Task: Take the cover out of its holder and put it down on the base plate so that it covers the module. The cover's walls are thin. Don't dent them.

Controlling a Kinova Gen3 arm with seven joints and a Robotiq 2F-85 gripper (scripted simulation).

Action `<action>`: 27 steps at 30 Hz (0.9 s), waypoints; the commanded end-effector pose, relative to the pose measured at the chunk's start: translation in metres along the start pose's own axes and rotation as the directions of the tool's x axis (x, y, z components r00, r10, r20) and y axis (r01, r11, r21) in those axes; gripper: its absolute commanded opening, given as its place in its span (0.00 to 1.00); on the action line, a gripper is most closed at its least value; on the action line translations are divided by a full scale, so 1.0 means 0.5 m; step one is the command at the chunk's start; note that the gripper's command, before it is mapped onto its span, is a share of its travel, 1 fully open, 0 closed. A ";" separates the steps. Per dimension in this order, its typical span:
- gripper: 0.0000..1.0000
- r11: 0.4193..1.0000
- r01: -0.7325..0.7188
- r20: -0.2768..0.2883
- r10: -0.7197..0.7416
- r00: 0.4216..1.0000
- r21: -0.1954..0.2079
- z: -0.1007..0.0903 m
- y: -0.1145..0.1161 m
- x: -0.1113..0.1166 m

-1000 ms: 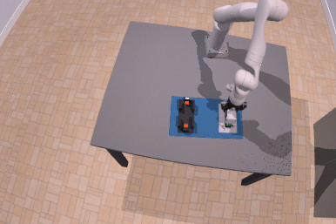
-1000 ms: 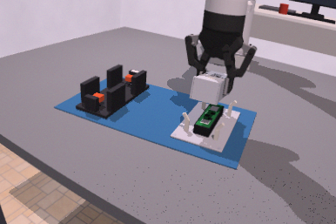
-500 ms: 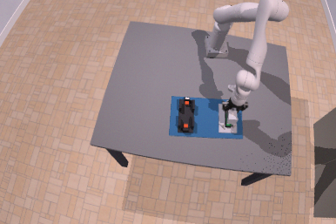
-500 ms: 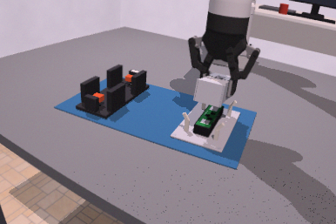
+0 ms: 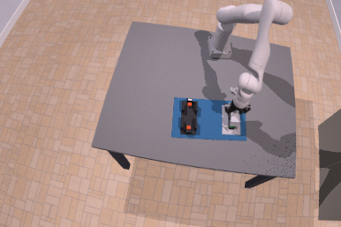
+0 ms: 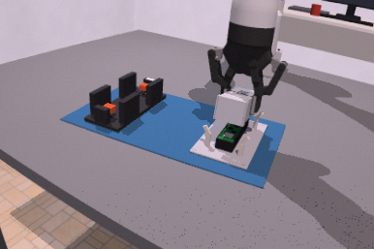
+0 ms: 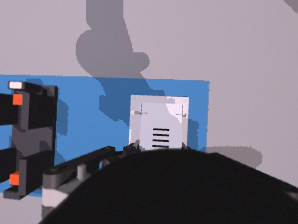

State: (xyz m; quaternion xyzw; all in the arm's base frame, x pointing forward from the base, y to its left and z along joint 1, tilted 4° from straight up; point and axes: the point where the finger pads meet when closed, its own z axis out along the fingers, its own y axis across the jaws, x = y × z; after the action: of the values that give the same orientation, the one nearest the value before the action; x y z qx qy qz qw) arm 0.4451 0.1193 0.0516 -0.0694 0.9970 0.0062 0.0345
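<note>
Sitting at the left of the blue mat (image 6: 165,135) on the grey bench (image 6: 97,186), the black holder (image 6: 127,101) stands vacated. Further right, the tool (image 6: 240,95) pinches the white cover (image 6: 233,108) between its fingers, hanging just above the green module (image 6: 228,135) on the base plate (image 6: 205,148).

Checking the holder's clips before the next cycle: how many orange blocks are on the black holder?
2. One orange block sits at the holder's far end, the other orange block near its front end. More could be hidden behind the black uprights.
</note>
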 end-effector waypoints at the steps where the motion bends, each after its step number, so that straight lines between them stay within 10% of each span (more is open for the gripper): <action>1: 0.00 1.000 0.000 0.002 0.000 1.000 0.000 0.000 0.000 -0.001; 27: 0.00 1.000 -0.001 0.001 0.001 1.000 0.000 0.011 -0.003 0.000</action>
State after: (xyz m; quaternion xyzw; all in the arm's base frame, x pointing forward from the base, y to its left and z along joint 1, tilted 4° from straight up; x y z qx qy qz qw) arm 0.4454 0.1177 0.0450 -0.0689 0.9970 0.0058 0.0339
